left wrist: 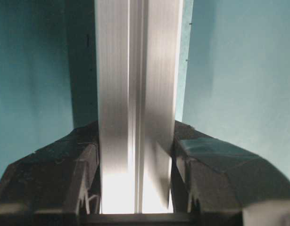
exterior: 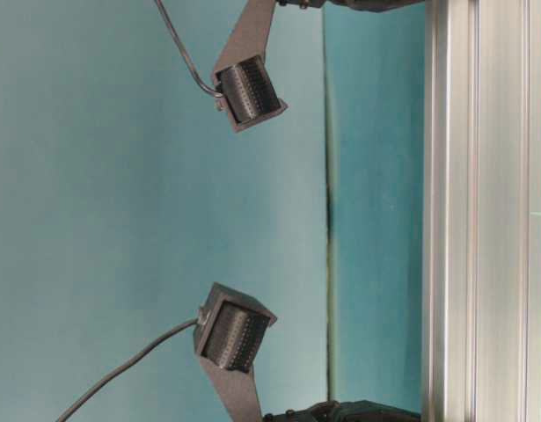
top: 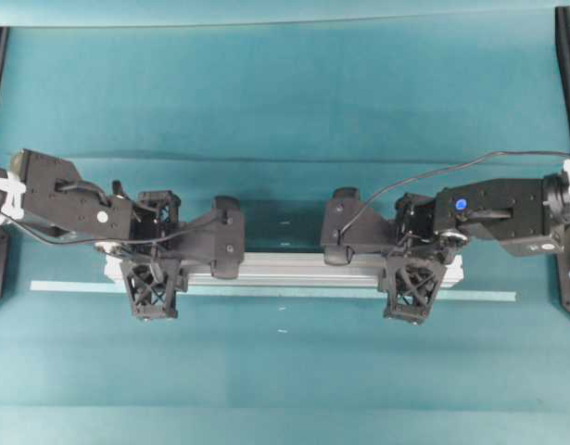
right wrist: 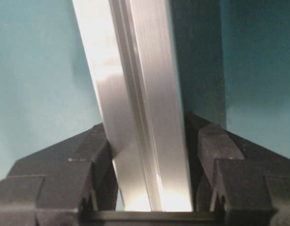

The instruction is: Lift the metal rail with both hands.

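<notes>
Overhead view: the metal rail (top: 294,269) lies lengthwise just above the pale tape strip (top: 266,291). Left gripper (top: 153,255) and right gripper (top: 416,255) each clamp it near 1 end; teal table (top: 285,93) all around.

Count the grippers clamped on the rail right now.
2. The left gripper grips the metal rail near its left end; the right gripper grips near its right end. Nothing suggests a hidden third.
</notes>
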### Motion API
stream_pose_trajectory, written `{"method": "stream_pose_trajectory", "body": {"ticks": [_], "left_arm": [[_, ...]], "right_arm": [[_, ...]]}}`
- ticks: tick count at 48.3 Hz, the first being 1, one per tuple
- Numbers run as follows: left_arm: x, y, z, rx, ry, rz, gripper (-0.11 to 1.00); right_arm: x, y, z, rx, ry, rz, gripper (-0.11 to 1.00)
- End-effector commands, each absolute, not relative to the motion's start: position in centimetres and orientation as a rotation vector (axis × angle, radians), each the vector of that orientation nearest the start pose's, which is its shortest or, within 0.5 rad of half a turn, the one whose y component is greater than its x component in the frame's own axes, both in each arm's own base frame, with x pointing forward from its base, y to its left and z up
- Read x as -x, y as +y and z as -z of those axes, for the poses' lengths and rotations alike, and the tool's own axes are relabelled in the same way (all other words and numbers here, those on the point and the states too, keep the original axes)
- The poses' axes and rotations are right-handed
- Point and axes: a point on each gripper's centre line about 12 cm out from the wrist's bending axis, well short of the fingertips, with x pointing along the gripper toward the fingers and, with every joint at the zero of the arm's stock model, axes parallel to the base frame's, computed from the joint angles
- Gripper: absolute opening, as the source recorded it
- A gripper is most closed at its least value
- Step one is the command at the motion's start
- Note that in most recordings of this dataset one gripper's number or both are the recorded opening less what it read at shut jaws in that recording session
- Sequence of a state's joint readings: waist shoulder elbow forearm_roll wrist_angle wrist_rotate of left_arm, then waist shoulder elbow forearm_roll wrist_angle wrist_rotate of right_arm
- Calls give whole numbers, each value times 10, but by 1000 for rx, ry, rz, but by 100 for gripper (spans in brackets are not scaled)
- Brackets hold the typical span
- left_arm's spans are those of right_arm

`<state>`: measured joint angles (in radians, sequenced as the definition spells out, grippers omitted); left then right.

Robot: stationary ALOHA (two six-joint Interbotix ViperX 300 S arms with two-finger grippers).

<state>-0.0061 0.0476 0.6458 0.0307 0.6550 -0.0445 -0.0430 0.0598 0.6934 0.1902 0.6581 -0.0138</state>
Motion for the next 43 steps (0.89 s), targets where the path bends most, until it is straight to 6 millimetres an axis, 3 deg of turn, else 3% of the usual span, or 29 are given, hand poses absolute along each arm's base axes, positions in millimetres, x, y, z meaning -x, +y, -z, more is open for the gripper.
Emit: {"method": "stream_pose_trajectory", "body": {"ticks": [1,43], "left_arm": [[-334,-2,-121,-2,1331,-20,30],[-340,-11,-123,-46,1274,25,30]], "right_arm": [[-319,1,-100,-240,1400,42,41],[-323,7,-100,-253,1380,49,41]]}}
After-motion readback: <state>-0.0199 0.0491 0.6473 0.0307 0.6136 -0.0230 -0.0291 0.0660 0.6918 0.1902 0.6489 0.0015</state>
